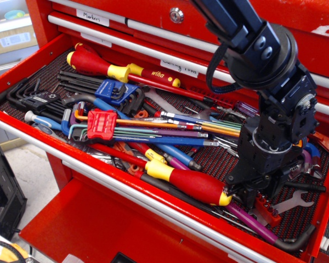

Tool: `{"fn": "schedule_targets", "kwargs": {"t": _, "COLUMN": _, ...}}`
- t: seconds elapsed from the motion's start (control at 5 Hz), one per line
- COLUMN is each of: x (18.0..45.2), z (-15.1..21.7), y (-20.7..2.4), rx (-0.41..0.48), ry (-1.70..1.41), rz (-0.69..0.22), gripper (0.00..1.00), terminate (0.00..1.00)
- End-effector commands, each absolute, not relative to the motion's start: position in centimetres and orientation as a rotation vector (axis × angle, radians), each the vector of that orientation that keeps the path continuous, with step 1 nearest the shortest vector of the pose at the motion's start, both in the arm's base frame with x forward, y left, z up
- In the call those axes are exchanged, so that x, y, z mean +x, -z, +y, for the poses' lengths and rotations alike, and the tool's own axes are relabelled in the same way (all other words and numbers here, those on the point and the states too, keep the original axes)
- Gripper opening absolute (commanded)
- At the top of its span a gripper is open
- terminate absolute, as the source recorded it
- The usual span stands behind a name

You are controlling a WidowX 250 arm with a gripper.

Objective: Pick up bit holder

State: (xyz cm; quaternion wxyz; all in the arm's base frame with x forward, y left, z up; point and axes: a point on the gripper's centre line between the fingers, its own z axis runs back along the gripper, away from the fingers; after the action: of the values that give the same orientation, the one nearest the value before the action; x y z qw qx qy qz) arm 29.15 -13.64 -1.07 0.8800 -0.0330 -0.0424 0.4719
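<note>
The bit holder (270, 211) is a narrow red strip with small silver bits, lying on the black mat at the drawer's front right. Only its lower end shows; the rest is hidden under my gripper (256, 195). The black gripper has come down right over the strip's upper end, just right of the yellow tip of a fat red screwdriver (189, 183). Its jaws look spread to either side of the strip, and I see no hold on it.
The open red drawer (126, 189) is crowded. A red clip of long coloured hex keys (101, 124) lies at left, and a second red-and-yellow screwdriver (107, 68) at the back. A purple hex key (252, 223) and a wrench (292, 201) lie beside the strip.
</note>
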Motion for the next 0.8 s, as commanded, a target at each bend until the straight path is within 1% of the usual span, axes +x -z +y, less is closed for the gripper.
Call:
{"fn": "schedule_targets", "kwargs": {"t": 0.0, "x": 30.4, "z": -13.4, "y": 0.3, "rx": -0.098, "ry": -0.947, "rz": -0.096, "gripper": 0.0, "terminate": 0.0}}
{"fn": "schedule_targets", "kwargs": {"t": 0.2, "x": 30.4, "z": -13.1, "y": -0.8, "rx": -0.052, "ry": -0.939, "rz": -0.167, "gripper": 0.0, "terminate": 0.0}}
{"fn": "schedule_targets", "kwargs": {"t": 0.4, "x": 30.7, "z": -12.2, "y": -3.8, "rx": -0.027, "ry": -0.886, "rz": -0.238, "gripper": 0.0, "terminate": 0.0}}
{"fn": "schedule_targets", "kwargs": {"t": 0.6, "x": 31.1, "z": -10.7, "y": -8.3, "rx": 0.051, "ry": -0.817, "rz": -0.266, "gripper": 0.0, "terminate": 0.0}}
